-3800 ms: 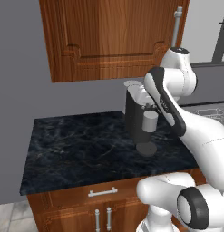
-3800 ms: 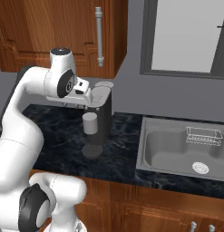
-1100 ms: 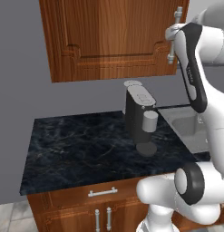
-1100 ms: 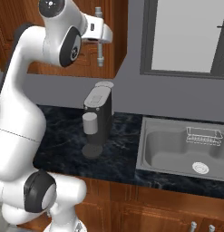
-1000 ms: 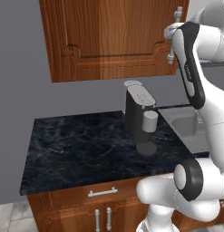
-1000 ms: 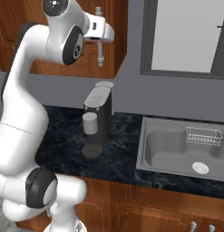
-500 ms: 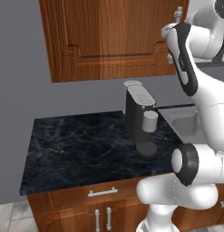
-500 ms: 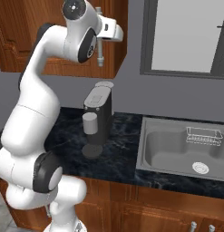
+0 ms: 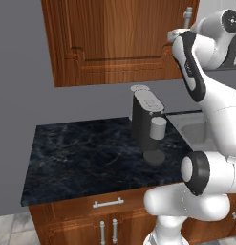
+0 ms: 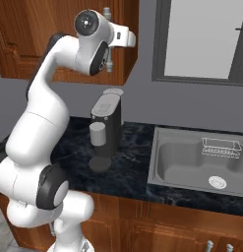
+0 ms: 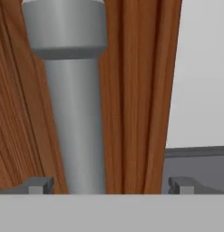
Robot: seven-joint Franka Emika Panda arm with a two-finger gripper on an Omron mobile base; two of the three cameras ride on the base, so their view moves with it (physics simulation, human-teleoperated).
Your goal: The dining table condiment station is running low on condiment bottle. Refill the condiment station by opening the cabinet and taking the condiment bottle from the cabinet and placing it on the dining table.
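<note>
The reddish-brown cabinet (image 9: 114, 38) hangs on the wall above the counter, and its door (image 10: 24, 34) is closed. My arm reaches up to the door's right edge, where the long silver bar handle (image 10: 109, 63) runs vertically. In the hand view my gripper (image 11: 111, 185) is open, and the handle (image 11: 75, 113) stands between its fingertips (image 11: 41, 183), closer to the left one and untouched. The door's wood (image 11: 136, 90) lies right behind the bar. The condiment bottle is hidden, and the dining table is out of view.
A dark coffee machine (image 9: 145, 124) with a grey cup stands on the black marble counter (image 9: 81, 158) under the cabinet. A steel sink (image 10: 201, 162) lies to the right below a window (image 10: 201, 39). Base cabinets (image 9: 107, 203) sit under the counter.
The arm has risen from beside the coffee machine to the cabinet's handle. Over the last second the hand has closed in on the bar, and the jaws have stayed wide.
</note>
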